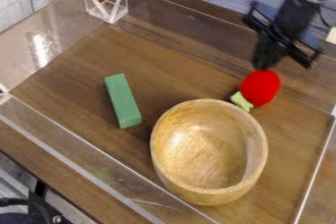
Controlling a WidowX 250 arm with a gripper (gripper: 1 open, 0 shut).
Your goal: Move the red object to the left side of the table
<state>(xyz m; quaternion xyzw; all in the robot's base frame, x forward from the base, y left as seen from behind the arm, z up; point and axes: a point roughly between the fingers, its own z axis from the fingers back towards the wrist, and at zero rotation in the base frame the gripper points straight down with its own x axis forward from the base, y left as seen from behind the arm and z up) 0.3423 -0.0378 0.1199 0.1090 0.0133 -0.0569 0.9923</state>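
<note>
The desk (79, 71) carries a wooden bowl (209, 149) toward its front edge and a green block (124, 100) left of the bowl. The red object (262, 85) lies near the right edge, just beside the bowl. The fingers (272, 55) hang clenched just above the red object, apparently on nothing. A sound grasp calls for opening them, lowering squarely around its middle, then closing.

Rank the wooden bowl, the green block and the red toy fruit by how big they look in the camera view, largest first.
1. wooden bowl: clearly the largest.
2. green block and red toy fruit: too close to rank. The block is longer but thin, the fruit shorter but rounder.
</note>
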